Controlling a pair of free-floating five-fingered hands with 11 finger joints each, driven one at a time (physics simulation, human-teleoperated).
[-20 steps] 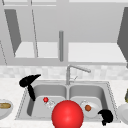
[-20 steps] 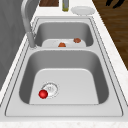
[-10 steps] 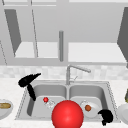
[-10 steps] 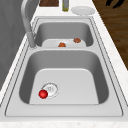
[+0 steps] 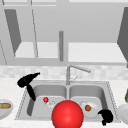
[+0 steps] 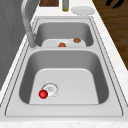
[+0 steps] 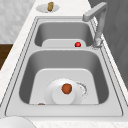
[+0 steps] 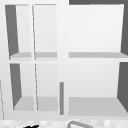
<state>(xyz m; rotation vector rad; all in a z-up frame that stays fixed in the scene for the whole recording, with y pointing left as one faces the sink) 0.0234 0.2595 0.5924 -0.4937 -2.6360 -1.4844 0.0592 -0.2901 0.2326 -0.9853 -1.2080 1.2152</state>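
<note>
Item one: small red ball, lying in the left basin of the grey double steel sink, touching the round drain at its 10 o'clock. My left hand hovers above the basin's left rim, at the ball's 10 o'clock, fingers straight and loose, holding nothing. My right hand, fingers curled on nothing, hangs by the white plate carrying a brown round piece. Risk, in my judgement: a glancing touch rolls the ball away.
</note>
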